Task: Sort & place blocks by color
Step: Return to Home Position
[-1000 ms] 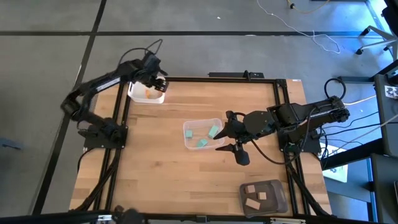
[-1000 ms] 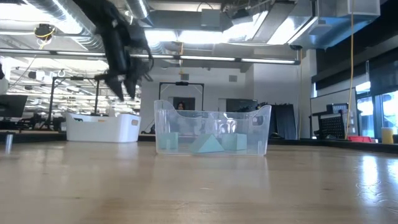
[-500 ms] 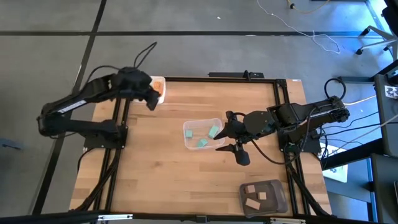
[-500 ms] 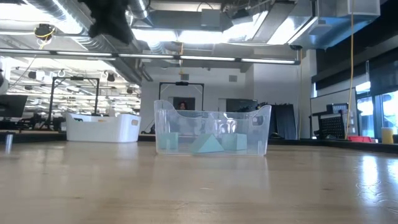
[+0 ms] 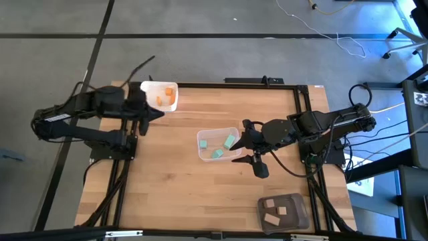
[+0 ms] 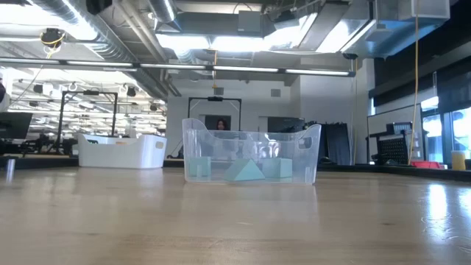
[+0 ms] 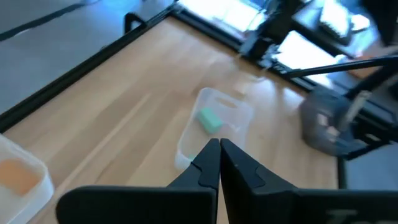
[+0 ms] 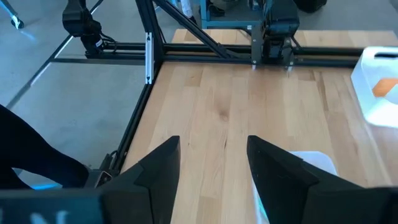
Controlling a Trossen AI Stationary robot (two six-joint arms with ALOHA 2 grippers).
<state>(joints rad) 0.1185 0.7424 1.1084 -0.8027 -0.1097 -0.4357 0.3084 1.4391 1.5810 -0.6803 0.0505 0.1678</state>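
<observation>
The left gripper (image 5: 152,114), fingers pressed together on nothing, is still moving up over the back-left of the table, just beside the white tub. Orange blocks (image 5: 165,98) lie in the white tub (image 5: 148,89) at the back-left corner and teal blocks (image 5: 229,141) in the clear tub (image 5: 200,139) mid-table. The right gripper (image 5: 243,142) waits spread beside the clear tub. Tan blocks (image 5: 272,217) lie in the dark grey tub (image 5: 262,204) near the front-right corner, so sorting looks finished.

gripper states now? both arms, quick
Left gripper: shut, holding nothing, near the white tub.
Right gripper: open, empty, by the clear tub.
</observation>
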